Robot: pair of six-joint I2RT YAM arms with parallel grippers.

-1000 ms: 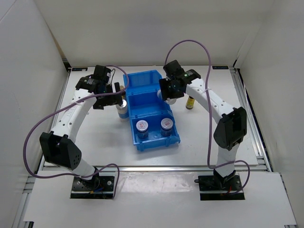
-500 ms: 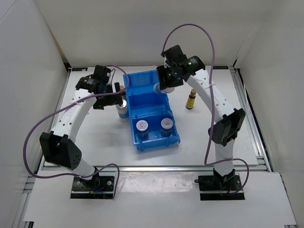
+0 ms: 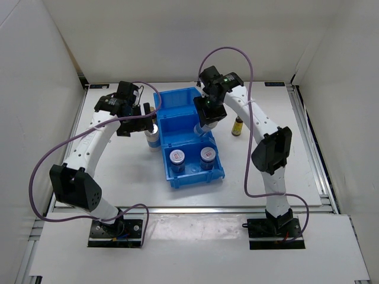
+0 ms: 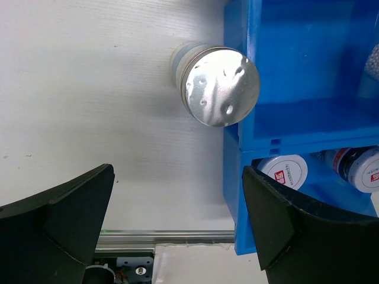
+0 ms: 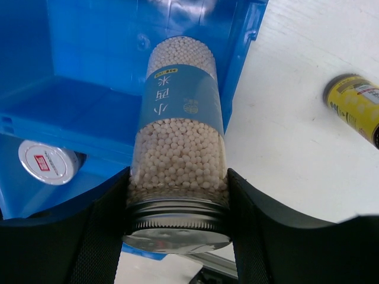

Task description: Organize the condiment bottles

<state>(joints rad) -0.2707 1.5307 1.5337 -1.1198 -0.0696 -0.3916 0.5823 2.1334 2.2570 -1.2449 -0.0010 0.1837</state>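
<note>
My right gripper (image 3: 204, 118) is shut on a white-blue cylinder (image 5: 180, 142) full of white beads, gripped just below its silver lid. It holds the cylinder over the middle compartment of the blue bin (image 3: 195, 176), near the right wall. My left gripper (image 3: 140, 120) is open and empty above the second cylinder (image 3: 153, 135), which stands on the table against the bin's left wall; its silver lid (image 4: 222, 86) shows in the left wrist view. Two squat jars (image 3: 177, 157) (image 3: 206, 155) sit in the front compartment. A dark-brown bottle (image 3: 237, 126) stands right of the bin.
The bin's back compartment (image 3: 177, 100) holds nothing visible. The bin also shows in the left wrist view (image 4: 237, 195) and the right wrist view (image 5: 89, 59). The brown bottle (image 5: 355, 109) is close to the bin's right wall. White walls enclose the table.
My right gripper has turned a little with the cylinder. The left arm has not moved.
</note>
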